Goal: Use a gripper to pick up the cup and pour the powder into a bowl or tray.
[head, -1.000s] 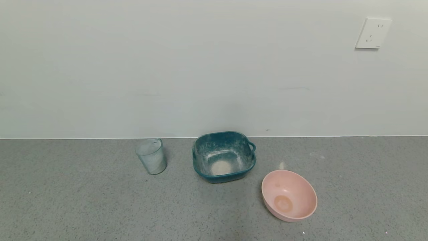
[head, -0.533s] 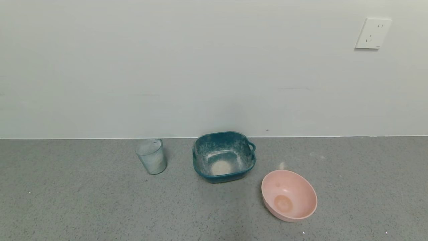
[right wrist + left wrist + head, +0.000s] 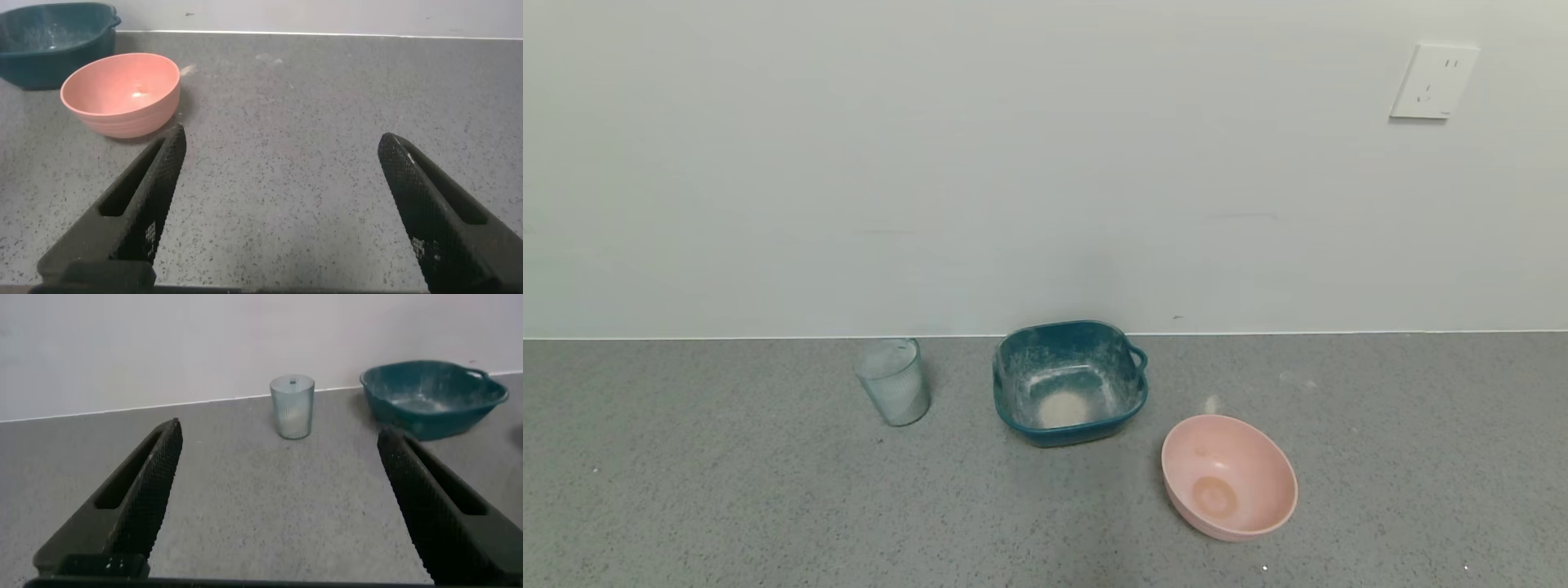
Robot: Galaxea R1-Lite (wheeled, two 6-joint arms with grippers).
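The pale blue-grey ribbed cup (image 3: pixel 893 382) stands upright on the grey counter near the wall, left of the teal squarish dish (image 3: pixel 1068 380). A small heap of off-white powder (image 3: pixel 1062 408) lies in the dish's bottom. Neither arm shows in the head view. In the left wrist view my left gripper (image 3: pixel 278 445) is open and empty, well above the counter, with the cup (image 3: pixel 292 407) ahead between its fingers and the dish (image 3: pixel 433 396) beside it. My right gripper (image 3: pixel 280 147) is open and empty over bare counter.
A round pink bowl (image 3: pixel 1229 478) with an orange-tan stain sits right of and nearer than the dish; it also shows in the right wrist view (image 3: pixel 121 94). The wall runs close behind the cup and dish. A wall socket (image 3: pixel 1432 82) is at the upper right.
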